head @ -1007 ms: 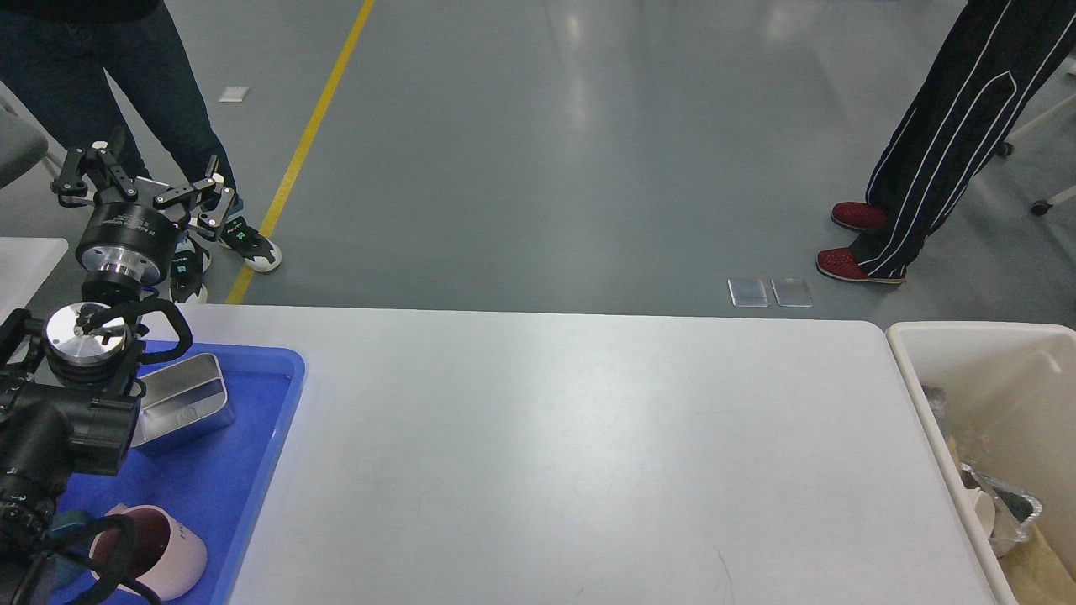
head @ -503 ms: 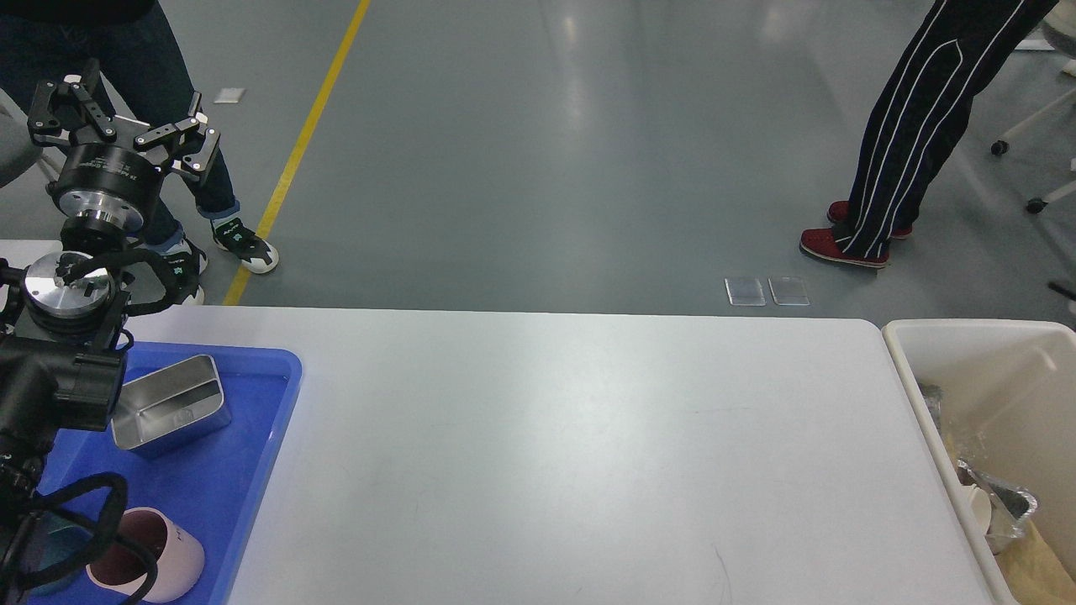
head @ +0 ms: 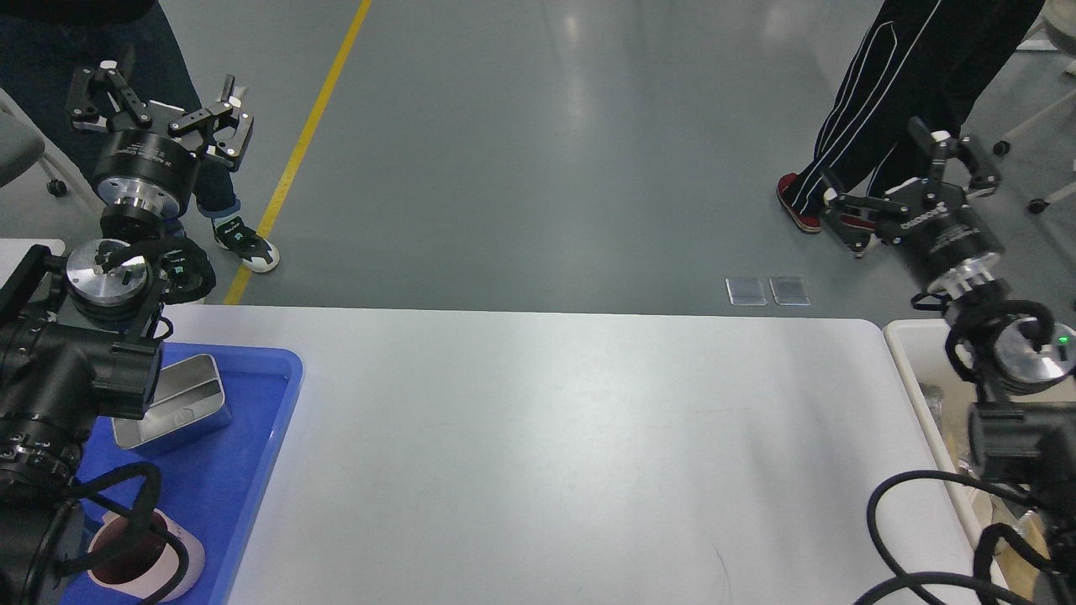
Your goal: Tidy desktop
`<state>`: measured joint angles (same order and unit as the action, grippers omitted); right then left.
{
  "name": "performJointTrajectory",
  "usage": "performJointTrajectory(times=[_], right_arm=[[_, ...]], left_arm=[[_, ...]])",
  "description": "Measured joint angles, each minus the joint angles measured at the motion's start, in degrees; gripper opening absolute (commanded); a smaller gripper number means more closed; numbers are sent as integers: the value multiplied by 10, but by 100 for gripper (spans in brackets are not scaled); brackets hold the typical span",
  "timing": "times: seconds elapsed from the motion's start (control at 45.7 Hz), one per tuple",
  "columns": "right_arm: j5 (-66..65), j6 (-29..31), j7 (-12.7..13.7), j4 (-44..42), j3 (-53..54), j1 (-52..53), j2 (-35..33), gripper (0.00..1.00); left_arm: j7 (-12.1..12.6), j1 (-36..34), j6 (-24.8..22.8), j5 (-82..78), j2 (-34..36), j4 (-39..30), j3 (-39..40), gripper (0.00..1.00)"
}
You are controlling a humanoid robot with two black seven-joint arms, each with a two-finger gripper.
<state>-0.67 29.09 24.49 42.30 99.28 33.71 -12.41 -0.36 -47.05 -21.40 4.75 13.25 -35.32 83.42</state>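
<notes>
A blue tray (head: pixel 261 437) holds a metal tin (head: pixel 181 403) and pink cup (head: pixel 181 559).

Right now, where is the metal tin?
In the head view the metal tin lies at the far end of the blue tray on the desktop's left, beside my left arm.
</notes>
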Motion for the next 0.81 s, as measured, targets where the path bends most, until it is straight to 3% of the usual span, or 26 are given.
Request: performJointTrajectory(times=[0.416, 0.81], right_arm=[[37, -10, -9, -28, 46, 1, 195, 100], [38, -11, -13, -58, 49, 2, 216, 100]], left_arm=[[0, 38, -8, 0, -95, 3, 0, 97], [2, 66, -38, -8, -102, 5, -1, 97]])
